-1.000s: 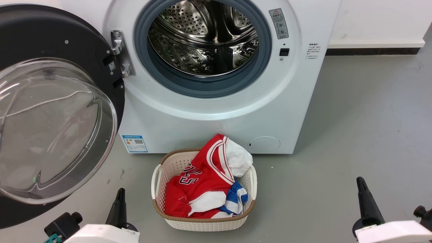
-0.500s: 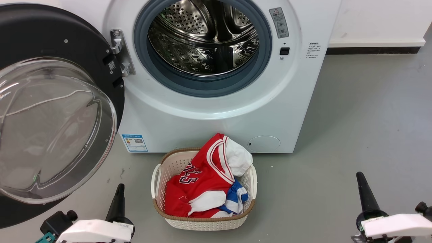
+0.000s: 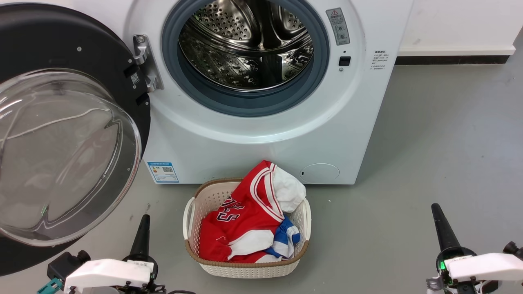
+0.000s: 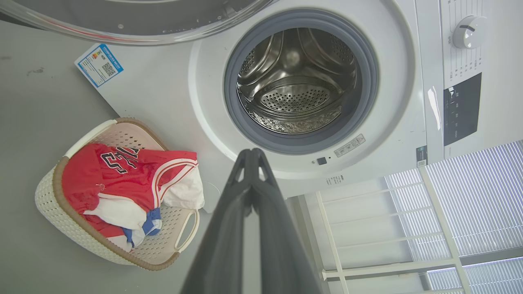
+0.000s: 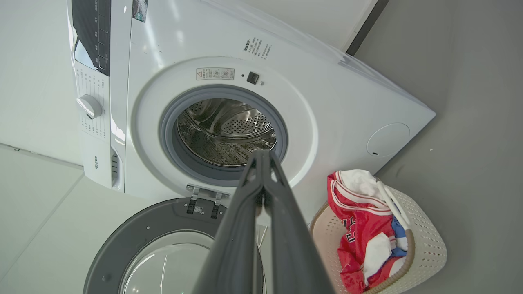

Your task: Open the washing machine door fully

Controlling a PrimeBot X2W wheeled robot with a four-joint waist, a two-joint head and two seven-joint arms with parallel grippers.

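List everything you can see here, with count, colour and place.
washing machine: one, white, centre of the head view.
washing machine door: one, black with clear glass bowl, swung open at head view's left.
drum: one, steel, inside the grey-ringed opening.
basket: one, cream with brown rim, on the floor before the machine.
clothes: one heap, red, white and blue, in the basket.
label: one, blue, machine's lower front.
left gripper: one, dark fingers shut, lower left.
right gripper: one, dark fingers shut, lower right.
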